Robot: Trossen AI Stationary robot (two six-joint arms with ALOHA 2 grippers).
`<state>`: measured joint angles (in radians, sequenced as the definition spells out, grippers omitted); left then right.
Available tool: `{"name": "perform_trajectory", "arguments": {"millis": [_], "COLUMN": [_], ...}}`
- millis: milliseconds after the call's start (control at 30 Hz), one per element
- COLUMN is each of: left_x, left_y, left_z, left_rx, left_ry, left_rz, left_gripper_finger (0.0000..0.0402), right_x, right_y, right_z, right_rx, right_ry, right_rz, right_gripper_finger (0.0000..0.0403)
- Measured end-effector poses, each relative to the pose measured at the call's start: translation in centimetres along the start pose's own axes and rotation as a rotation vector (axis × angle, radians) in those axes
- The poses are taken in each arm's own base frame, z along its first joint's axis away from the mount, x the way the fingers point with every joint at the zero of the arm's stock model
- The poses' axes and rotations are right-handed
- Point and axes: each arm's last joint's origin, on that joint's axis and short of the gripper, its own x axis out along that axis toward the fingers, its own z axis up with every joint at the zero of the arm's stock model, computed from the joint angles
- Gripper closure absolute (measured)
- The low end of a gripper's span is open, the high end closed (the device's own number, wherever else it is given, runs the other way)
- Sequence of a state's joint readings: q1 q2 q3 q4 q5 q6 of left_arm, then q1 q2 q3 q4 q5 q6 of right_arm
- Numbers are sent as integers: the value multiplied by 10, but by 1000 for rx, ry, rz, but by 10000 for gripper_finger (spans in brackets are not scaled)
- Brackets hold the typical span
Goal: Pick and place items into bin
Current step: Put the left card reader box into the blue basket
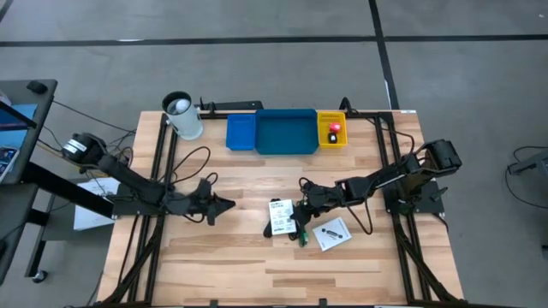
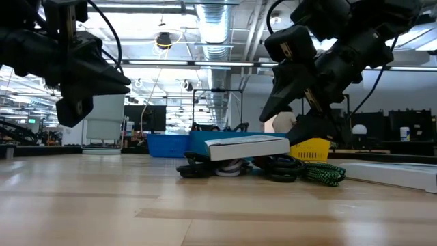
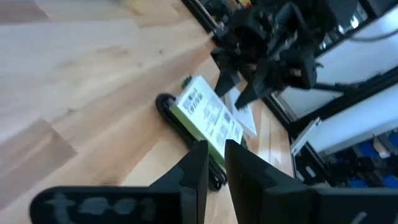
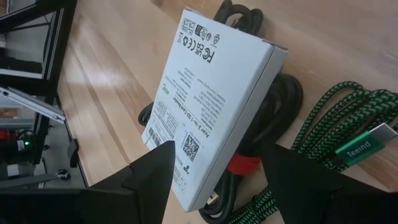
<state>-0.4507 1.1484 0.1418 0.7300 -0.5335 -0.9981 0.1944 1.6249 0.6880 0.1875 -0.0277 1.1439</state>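
Note:
A white printed box (image 1: 281,217) lies flat on a coil of black cable (image 4: 281,102), beside a green braided cable (image 4: 339,121). My right gripper (image 1: 302,198) is open just above the box's right edge. In the right wrist view its fingers (image 4: 155,171) stand on either side of the box (image 4: 211,118), and in the low view they are clear of the box top (image 2: 247,145). My left gripper (image 1: 228,204) hovers shut and empty to the box's left, pointing toward it (image 3: 216,144). The bin (image 1: 287,133) stands at the far edge.
A second white packet (image 1: 332,233) lies right of the box. The yellow tray (image 1: 332,120) holds a red block (image 1: 334,129) and a black piece (image 1: 333,138), and the small blue tray (image 1: 241,133) sits left of the wide one. A white-and-black cup (image 1: 182,115) stands far left. Bare wood stretches along the near side.

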Motion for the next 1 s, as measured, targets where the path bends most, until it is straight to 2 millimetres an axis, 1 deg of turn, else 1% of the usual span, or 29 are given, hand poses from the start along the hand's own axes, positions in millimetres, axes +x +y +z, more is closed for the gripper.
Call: {"name": "perform_trajectory", "arguments": {"millis": [167, 300, 400, 533, 667, 800, 933, 1000], "left_x": [12, 25, 36, 53, 73, 90, 103, 107], "left_y": [-4, -3, -1, 5, 8, 6, 1, 2], "left_z": [-8, -18, -27, -37, -43, -42, -34, -29], "left_rx": [16, 45, 66, 123, 180, 229, 286, 308], "left_ry": [76, 141, 200, 334, 438, 492, 520, 525], "left_rz": [8, 38, 64, 61, 73, 136, 138, 141], "left_gripper_finger": [359, 359, 359, 359, 359, 359, 359, 359], "right_x": [0, 0, 0, 0, 0, 0, 0, 0], "right_y": [0, 0, 0, 0, 0, 0, 0, 0], "right_z": [0, 0, 0, 0, 0, 0, 0, 0], "right_rx": [0, 1, 7, 8, 16, 30, 33, 33], "right_ry": [-1, -2, -2, -1, -1, 0, 1, 1], "right_rz": [0, -1, -1, -1, -1, -1, 0, 0], "right_gripper_finger": [168, 168, 168, 168, 168, 168, 168, 168]}}
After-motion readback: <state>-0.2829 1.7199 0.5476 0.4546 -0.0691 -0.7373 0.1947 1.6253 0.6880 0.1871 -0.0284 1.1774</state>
